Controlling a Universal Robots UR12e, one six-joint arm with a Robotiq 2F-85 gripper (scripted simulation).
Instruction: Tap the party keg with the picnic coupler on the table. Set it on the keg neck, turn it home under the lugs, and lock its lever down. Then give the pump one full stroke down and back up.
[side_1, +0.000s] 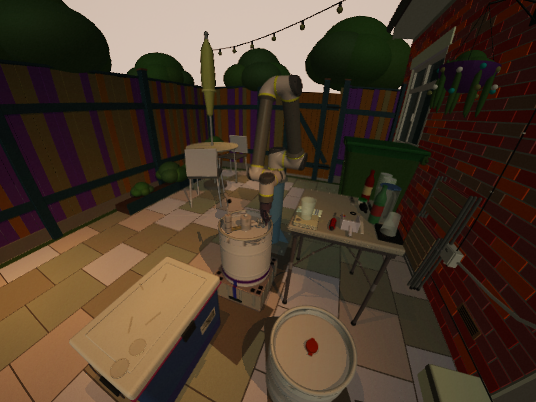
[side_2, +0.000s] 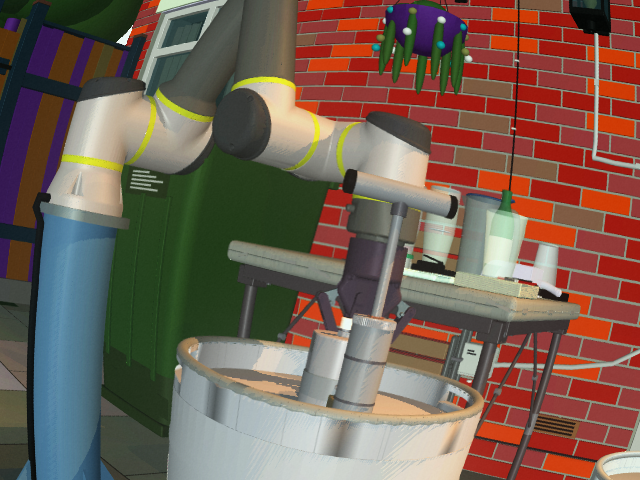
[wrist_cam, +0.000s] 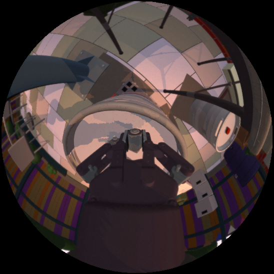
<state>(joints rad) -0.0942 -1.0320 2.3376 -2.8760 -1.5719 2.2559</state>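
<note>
The picnic coupler (side_2: 356, 364), a grey cylinder body with a pump barrel beside it, stands upright on top of the party keg (side_2: 320, 418) (side_1: 245, 247), and my gripper (wrist_cam: 134, 144) (side_2: 369, 310) comes down from above and is closed around a knurled grey part at the coupler's top. The pump's thin rod rises from the barrel to a T-handle (side_2: 400, 194) that sits high, level with my wrist. The keg is pale and stands on a block base on the patio. Its neck is hidden by the coupler. The coupler's lever cannot be made out.
A closed cooler (side_1: 145, 325) lies on the patio left of the keg. A second keg (side_1: 310, 352) stands in the foreground. The folding table (side_1: 345, 225) with bottles and cups is right of the keg. The green bin (side_1: 382, 167) and brick wall stand behind.
</note>
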